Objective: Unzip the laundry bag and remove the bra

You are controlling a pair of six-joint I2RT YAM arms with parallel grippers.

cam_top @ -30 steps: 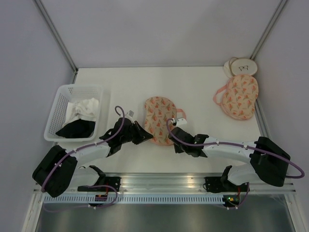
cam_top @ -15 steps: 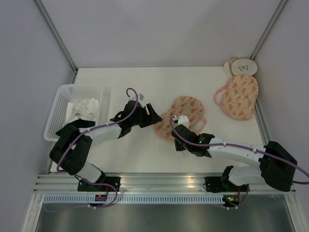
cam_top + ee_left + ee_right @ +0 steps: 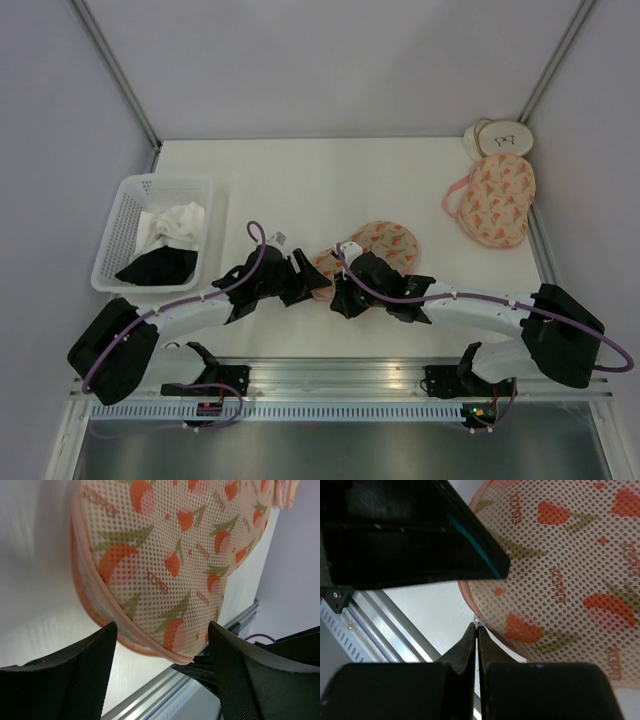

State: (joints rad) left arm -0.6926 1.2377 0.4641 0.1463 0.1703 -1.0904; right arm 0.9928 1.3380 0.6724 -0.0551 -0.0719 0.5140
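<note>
Right of the basket [image 3: 125, 195], the laundry bag [image 3: 385, 240] is held up at its near end, apparently zipped, wide-spread left fingers [image 3: 75, 680] straddling its edge, closed right fingers [image 3: 462, 652] touching its zip trim, likely needing a pull along it next.

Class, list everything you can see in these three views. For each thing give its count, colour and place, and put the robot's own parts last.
laundry bag: one, peach mesh with orange print and pink trim, middle of the table, between the two arms' ends
second pouch: one, same print, far right of the table
round pads: small stack, count unclear, cream, far right corner behind the second pouch
basket: one, white, left side of the table
white cloth: one, white, in the basket
black cloth: one, black, in the basket, nearer side
table: one, white
left gripper: one, black, jaws open astride the laundry bag's rim
right gripper: one, black, jaws shut at the laundry bag's pink rim
</note>
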